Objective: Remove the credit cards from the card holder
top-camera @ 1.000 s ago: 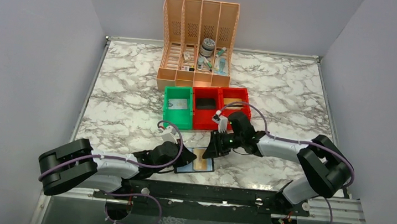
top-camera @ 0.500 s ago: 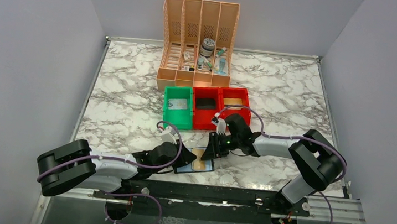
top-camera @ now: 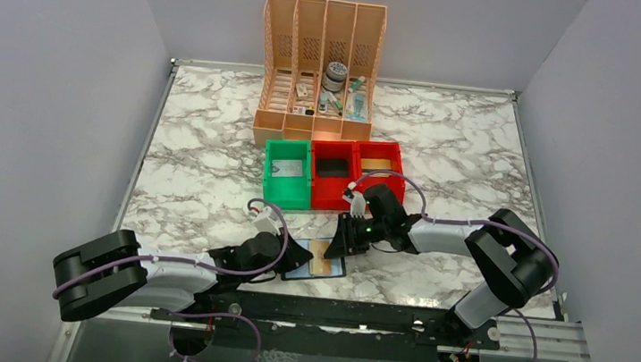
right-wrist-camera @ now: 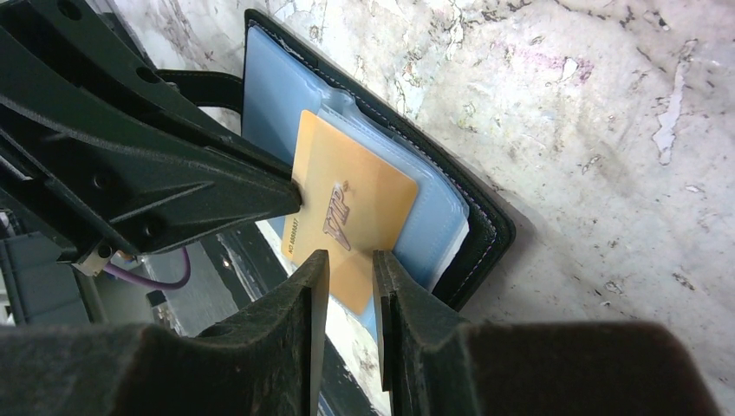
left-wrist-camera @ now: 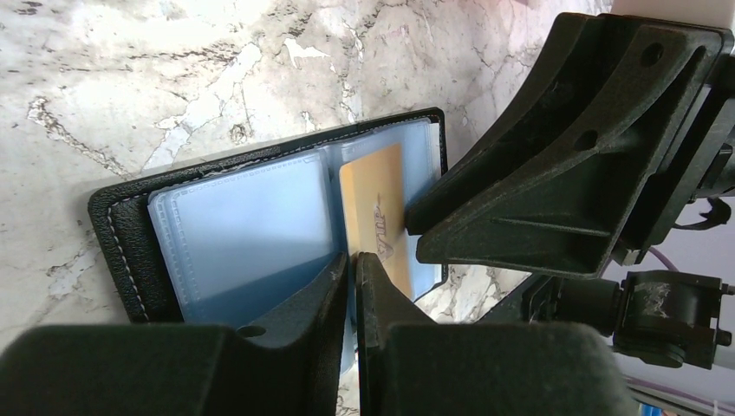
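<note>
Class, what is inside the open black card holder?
A tan VIP card sticking out of pale blue sleeves. Any cards beneath it are covered.

Tan credit card (right-wrist-camera: 355,208): "VIP" in slanted letters (small number line beside, digits unclear).

Before bins (top-camera: 330,198): card holder (left-wrist-camera: 234,225); card (right-wrist-camera: 351,217) apparently lying on it.
</note>
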`<state>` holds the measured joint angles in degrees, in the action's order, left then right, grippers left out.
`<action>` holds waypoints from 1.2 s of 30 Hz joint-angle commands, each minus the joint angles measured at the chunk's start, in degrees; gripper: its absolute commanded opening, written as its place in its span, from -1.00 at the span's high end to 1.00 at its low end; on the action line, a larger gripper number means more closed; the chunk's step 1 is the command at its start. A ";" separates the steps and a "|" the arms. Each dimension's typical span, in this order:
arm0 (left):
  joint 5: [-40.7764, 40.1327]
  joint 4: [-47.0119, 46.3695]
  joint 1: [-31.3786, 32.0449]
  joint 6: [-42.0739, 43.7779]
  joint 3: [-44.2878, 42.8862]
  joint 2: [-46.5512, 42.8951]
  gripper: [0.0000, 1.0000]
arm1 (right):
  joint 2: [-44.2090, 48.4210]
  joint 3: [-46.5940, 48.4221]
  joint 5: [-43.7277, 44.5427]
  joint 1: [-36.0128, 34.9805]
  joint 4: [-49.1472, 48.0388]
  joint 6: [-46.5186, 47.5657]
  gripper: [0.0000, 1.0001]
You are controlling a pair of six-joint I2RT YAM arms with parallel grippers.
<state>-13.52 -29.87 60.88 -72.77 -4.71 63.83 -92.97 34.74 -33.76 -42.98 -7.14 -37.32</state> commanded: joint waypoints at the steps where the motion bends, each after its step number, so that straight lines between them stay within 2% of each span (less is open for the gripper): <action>1: -0.54 -0.38 0.19 -0.61 0.29 -0.30 0.78 | -2.20 -1.97 7.99 0.00 2.92 1.77 0.46; 6: -0.40 -1.06 0.18 -0.54 0.73 -1.34 1.00 | -2.24 -1.73 8.86 0.00 3.47 1.90 0.46; 16: -2.76 2.07 0.21 -0.70 5.19 -10.42 1.00 | -1.31 -1.19 10.38 0.00 4.93 2.34 0.46; 23: -3.27 4.55 0.20 -0.18 4.45 -10.66 1.00 | 0.55 0.10 8.56 0.00 5.69 3.70 0.45; 29: -3.11 4.64 0.20 -0.01 3.56 -9.62 1.00 | 8.28 -1.10 4.30 0.00 -0.43 4.75 0.43; 36: -3.07 4.59 0.20 0.53 2.78 -9.91 1.00 | 4.90 1.69 -3.97 -0.17 -2.72 4.38 0.42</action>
<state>-14.87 -26.57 60.88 -72.86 -1.26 53.95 -86.04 35.07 -33.08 -43.03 -6.79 -33.71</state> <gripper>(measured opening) 0.009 0.287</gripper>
